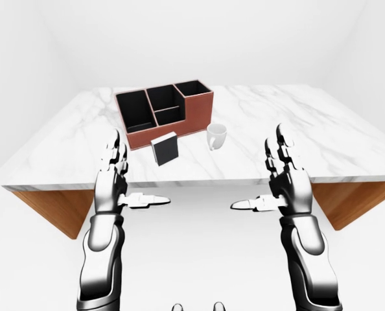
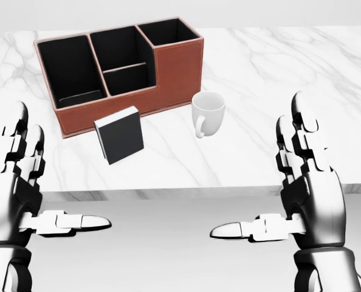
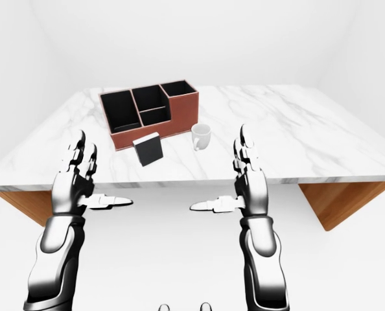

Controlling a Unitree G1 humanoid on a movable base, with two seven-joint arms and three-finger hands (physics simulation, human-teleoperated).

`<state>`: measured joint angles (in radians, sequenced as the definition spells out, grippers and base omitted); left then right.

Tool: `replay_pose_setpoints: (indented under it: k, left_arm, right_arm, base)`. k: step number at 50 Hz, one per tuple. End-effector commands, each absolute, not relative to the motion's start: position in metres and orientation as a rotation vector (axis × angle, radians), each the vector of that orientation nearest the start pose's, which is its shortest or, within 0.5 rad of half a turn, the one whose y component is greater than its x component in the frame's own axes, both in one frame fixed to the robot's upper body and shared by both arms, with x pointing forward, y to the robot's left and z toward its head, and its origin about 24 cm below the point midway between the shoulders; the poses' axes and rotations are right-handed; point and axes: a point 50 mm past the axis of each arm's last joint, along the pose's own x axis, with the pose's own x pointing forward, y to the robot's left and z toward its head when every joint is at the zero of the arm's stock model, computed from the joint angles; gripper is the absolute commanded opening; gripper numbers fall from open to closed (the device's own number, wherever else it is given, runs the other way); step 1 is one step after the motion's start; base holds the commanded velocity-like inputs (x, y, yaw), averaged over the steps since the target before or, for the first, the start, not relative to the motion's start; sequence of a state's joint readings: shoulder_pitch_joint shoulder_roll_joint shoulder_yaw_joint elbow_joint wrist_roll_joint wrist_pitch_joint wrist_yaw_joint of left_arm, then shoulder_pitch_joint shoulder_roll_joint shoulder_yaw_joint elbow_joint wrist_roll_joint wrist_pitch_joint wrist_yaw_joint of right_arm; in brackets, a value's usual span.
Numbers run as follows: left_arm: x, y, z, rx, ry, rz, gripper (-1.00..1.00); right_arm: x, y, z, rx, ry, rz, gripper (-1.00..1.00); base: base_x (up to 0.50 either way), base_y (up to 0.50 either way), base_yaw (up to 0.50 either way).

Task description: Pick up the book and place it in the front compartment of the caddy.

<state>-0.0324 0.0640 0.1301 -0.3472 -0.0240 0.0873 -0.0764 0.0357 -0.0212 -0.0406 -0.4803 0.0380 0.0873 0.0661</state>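
The reach is barely begun: both hands, left hand (image 2: 22,182) and right hand (image 2: 305,188), are held wide open, empty; the book (image 2: 119,135) must next be approached and gripped

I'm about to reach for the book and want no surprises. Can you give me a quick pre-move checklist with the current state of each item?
1. Book in view and unobstructed, standing on the marble table: ok.
2. Left hand open and empty: ok.
3. Right hand open and empty: ok.
4. Hands near the book: not ok, both hang at the table's near edge, apart from it.
5. Caddy compartments free: cannot tell fully; whether anything lies flat in the left one is unclear.
6. Mug clear of the book: ok, it stands apart, to the book's right in the head view.
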Motion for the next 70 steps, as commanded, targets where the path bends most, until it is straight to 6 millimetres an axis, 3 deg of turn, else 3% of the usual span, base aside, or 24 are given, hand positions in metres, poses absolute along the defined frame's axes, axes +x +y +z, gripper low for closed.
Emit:
replay_pose_setpoints:
  k: [1,18,26,52,70]
  left_arm:
    - [0.2447,0.1824,0.1351,0.075,-0.345,0.030,1.00]
    - [0.2447,0.1839,0.1367,0.078,-0.351,0.033,1.00]
    - [0.2441,0.1823,0.1355,0.079,-0.346,0.029,1.00]
    - [0.2431,0.1812,0.1358,0.082,-0.348,0.023,1.00]
    - [0.2416,0.1808,0.1383,0.084,-0.360,0.018,1.00]
  right_arm:
    - [0.2244,-0.1567,0.1465,-0.020,-0.411,0.059,1.00]
    - [0.2235,-0.1545,0.1444,-0.028,-0.401,0.067,1.00]
    - [0.2227,-0.1587,0.1459,-0.001,-0.409,0.060,1.00]
    - [0.2255,-0.1551,0.1412,-0.041,-0.385,0.061,1.00]
    - [0.2250,-0.1544,0.1428,-0.039,-0.393,0.058,1.00]
  base:
    - [0.50,0.00,0.00]
    - [0.49,0.00,0.00]
    - [0.01,0.00,0.00]
    - [0.00,0.49,0.00]
    - [0.22,-0.06,0.00]
